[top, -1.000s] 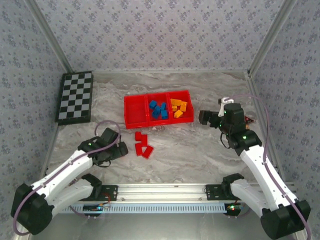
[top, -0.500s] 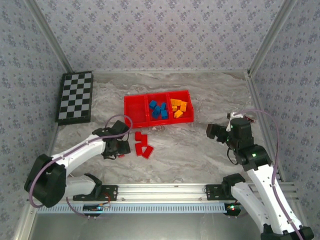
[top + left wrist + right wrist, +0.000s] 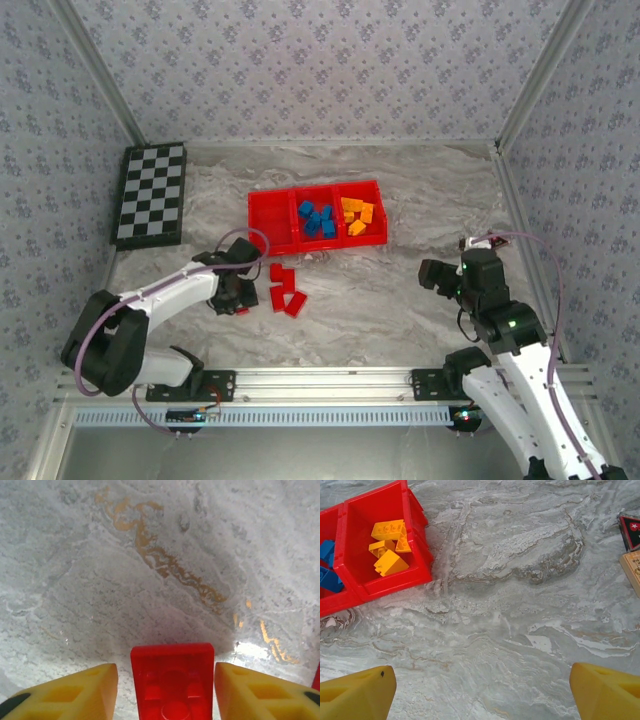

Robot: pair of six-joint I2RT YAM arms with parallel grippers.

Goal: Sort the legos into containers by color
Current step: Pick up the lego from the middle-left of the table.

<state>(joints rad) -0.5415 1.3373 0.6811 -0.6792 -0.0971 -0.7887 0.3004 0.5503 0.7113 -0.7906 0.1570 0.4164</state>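
Left jaws bracket a red lego [image 3: 172, 680] on the desk [image 3: 150, 555], not yet clamped; an off-centre squeeze may skid it aside. Right jaws spread, empty, tray [image 3: 395, 584] ahead-left.

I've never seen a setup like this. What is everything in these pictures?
tray: one, bright red, three compartments, mid-table; left compartment empty
blue legos: several, middle compartment
yellow-orange legos: several, right compartment
red legos: four, loose on the table in front of the tray
red brick: one, between the left gripper's fingers
checkerboard: one, black and white, far left
dark card: one, red star on it, right edge
tan item: one, beside the card, too cropped to name
table: one, grey marbled
left gripper: yellow fingers either side of the red brick, grip unclear
right gripper: yellow fingers, open, over bare table
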